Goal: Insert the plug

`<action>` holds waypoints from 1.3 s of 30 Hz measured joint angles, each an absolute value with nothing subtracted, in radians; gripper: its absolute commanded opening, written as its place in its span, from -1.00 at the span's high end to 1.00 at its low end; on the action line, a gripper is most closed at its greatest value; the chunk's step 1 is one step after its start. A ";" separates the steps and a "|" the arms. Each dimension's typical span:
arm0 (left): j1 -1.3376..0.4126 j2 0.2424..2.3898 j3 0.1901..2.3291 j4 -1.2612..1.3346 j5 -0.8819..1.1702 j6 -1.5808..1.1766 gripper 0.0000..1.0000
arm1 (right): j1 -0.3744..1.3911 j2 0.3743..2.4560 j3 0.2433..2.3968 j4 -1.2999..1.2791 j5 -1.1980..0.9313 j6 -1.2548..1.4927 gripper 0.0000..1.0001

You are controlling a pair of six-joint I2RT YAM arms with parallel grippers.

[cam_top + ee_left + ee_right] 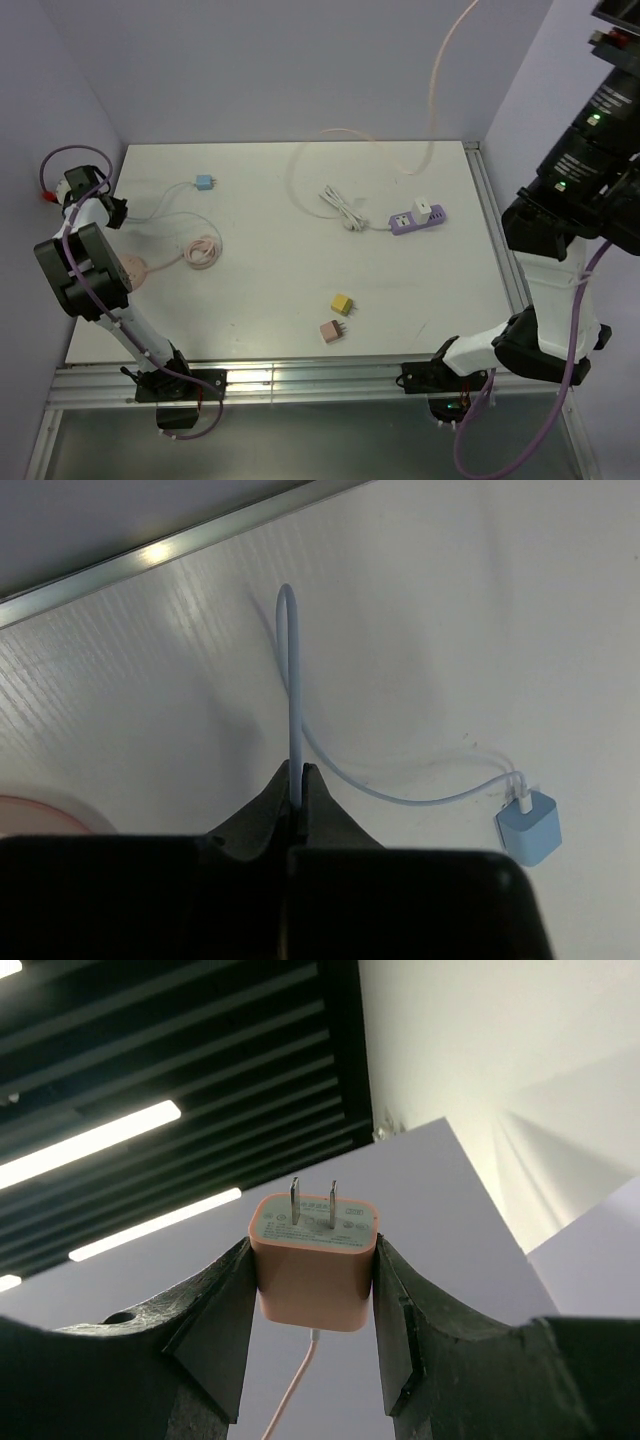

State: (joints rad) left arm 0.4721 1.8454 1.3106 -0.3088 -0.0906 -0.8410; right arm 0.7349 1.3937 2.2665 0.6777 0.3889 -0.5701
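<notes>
While my right gripper is lifted high off to the right of the worktop, it is clamped on the peach plug, one finger flat against each side of the body. The two prongs stick up past my fingertips toward the ceiling lights, and the plug's thin cable drops away beneath it between my fingers. So the plug is in hand and well apart from the purple power strip, which lies toward the far right of the worktop with a white adapter already seated in it.

My left gripper is pressed together on a pale blue cable at the far left of the worktop. That cable loops up from my fingertips and back round to a blue charger lying flat to the right.

I judge the step in hand to be the carry: the grasp is made, the insertion not yet begun. Next I need to roll the right wrist over so the prongs face down, bring the plug above a free socket beside the white adapter, square the prongs with the slots and press straight down. From up here I cannot tell which sockets are free or how the slots run. The strip sits loose, so a slanted push might shove it aside.
</notes>
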 measured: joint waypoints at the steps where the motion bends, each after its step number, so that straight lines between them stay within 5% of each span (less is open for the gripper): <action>1: 0.471 1.845 1.309 -0.308 -0.089 -0.837 0.99 | 0.735 1.393 2.272 0.679 0.389 -0.570 1.00; 5: 0.472 1.845 1.308 -0.300 -0.065 -0.823 0.88 | 0.733 1.388 2.320 0.680 0.389 -0.561 1.00; 6: 0.472 1.845 1.306 -0.294 -0.057 -0.820 0.70 | 0.732 1.381 2.315 0.674 0.388 -0.550 1.00; 7: 0.471 1.842 1.302 -0.290 -0.047 -0.813 0.21 | 0.732 1.370 2.301 0.667 0.386 -0.537 1.00; 8: 0.467 1.837 1.294 -0.281 -0.035 -0.800 -0.08 | 0.732 1.358 2.278 0.663 0.382 -0.523 1.00; 10: 0.454 1.822 1.278 -0.271 -0.014 -0.794 -0.49 | 0.732 1.314 2.188 0.645 0.375 -0.487 1.00; 15: 0.355 1.772 1.272 -0.264 0.016 -0.776 -0.70 | 0.732 1.250 2.001 0.590 0.375 -0.405 1.00; 17: 0.298 1.739 1.269 -0.262 0.032 -0.770 -0.99 | 0.732 1.218 1.906 0.554 0.375 -0.368 1.00; 39: 0.101 1.009 1.103 -0.300 0.272 -0.771 -0.99 | 0.732 0.959 1.442 0.009 0.166 0.085 1.00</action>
State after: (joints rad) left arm 0.1013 1.0088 1.1034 -0.2996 0.2722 -0.7712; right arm 0.7322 0.9592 1.4418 0.0093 0.1661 0.0853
